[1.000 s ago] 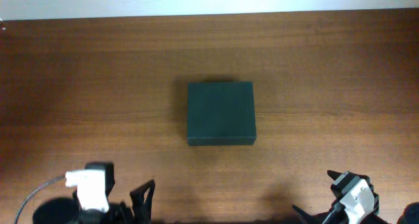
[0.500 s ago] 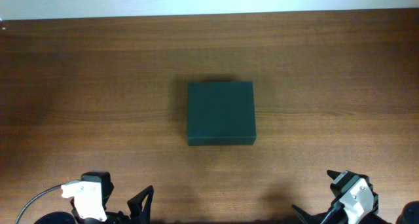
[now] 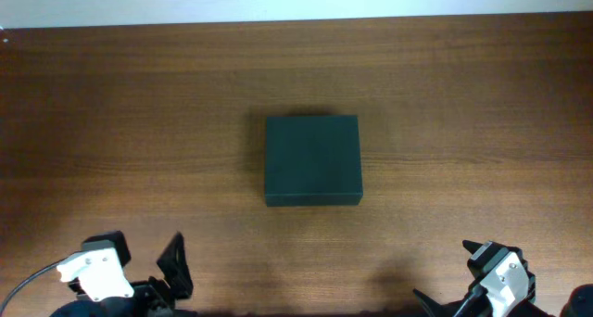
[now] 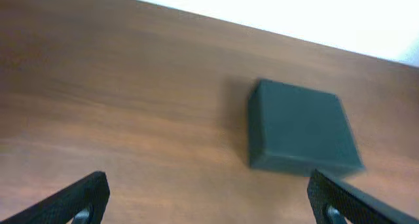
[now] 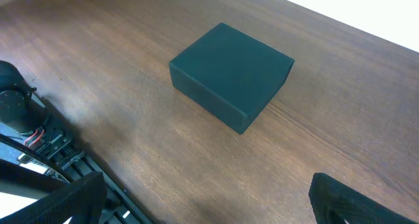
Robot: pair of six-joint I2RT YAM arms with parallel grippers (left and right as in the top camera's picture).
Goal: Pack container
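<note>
The container (image 3: pixel 312 159) is a dark green-black box with its lid closed, in the middle of the wooden table. It also shows in the left wrist view (image 4: pixel 298 127) and the right wrist view (image 5: pixel 230 74). My left gripper (image 3: pixel 167 266) is open and empty at the front left edge, well short of the box; the box shows beyond its fingers in the left wrist view (image 4: pixel 209 201). My right gripper (image 3: pixel 449 280) is open and empty at the front right edge, with bare wood between its fingers in the right wrist view (image 5: pixel 209 198).
The wooden table (image 3: pixel 139 104) ends at a pale wall along the back. The left arm's base and a black rail (image 5: pixel 39 158) lie along the front edge.
My left gripper has swung left and slightly away from the front edge, still open. The right arm and the container have not moved.
</note>
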